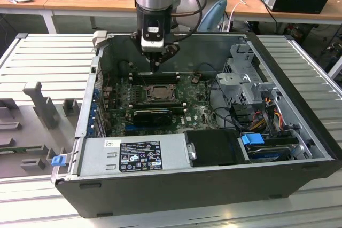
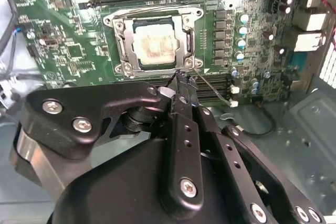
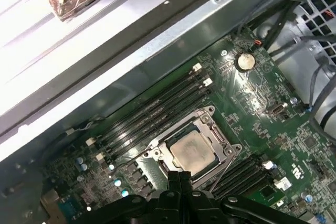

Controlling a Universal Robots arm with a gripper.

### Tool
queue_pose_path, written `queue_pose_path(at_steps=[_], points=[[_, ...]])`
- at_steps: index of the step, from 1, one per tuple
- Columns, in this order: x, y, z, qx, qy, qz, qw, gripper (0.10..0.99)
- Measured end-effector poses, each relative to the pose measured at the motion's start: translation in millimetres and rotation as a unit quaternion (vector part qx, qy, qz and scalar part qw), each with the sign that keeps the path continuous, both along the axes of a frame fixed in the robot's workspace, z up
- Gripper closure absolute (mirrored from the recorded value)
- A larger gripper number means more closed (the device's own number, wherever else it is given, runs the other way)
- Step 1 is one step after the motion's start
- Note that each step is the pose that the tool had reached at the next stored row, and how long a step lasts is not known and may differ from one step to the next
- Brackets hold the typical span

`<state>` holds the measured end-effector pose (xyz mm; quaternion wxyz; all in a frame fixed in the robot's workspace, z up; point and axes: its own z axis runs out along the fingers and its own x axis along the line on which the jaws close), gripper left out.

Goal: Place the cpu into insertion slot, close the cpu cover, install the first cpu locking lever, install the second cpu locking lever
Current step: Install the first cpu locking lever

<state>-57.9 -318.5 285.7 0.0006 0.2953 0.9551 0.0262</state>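
1 end effector (image 2: 181, 83), pinched shut, hangs just beside the seated cpu (image 2: 156, 45).

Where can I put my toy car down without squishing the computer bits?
The bare ribbed table on the exterior view's right of the computer case is free, and so is the strip nearest the camera. The exterior view's left has grey blocks. Inside is crowded: motherboard, cables, and the tool above the cpu.
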Motion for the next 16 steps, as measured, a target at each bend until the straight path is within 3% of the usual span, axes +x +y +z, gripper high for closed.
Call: queue_pose_path(at_steps=[6,12,15,16], points=[[-0.1,-0.1,-0.3,0.0000,0.0000,0.046,0.9989,0.980],[-1.1,-0.1,-0.6,0.0001,-0.0001,0.059,0.9983,0.980],[-1.2,-0.1,-1.0,0.0001,0.0000,0.093,0.9957,0.980],[-1.2,-0.1,-1.4,0.0001,-0.0001,0.108,0.9941,0.980]])
